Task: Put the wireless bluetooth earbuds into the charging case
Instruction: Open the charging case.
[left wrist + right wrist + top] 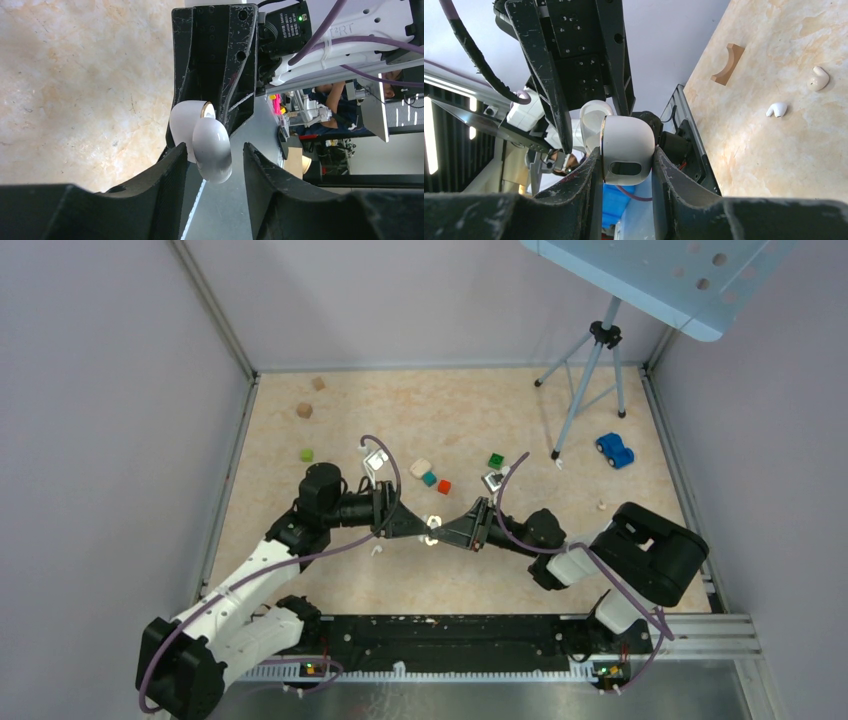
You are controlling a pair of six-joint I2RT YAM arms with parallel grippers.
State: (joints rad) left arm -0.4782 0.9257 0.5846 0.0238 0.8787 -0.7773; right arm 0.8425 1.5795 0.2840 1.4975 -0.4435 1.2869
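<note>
While right hand [625, 154] clamps case [626, 137], left hand [215, 147] half-open, right wrist unlike left shows 2 earbuds [777, 109]

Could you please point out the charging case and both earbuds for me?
charging case [628, 141]: right wrist view, its rounded shell.
lower earbud [777, 109]: right wrist view, middle of its body.
upper earbud [819, 79]: right wrist view, its bulbous body.

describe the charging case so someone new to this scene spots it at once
In the middle of the beige table, the left gripper and right gripper meet tip to tip. The charging case is the small cream rounded shell held up between them, off the surface, unlike the coloured cubes lying behind.
</note>
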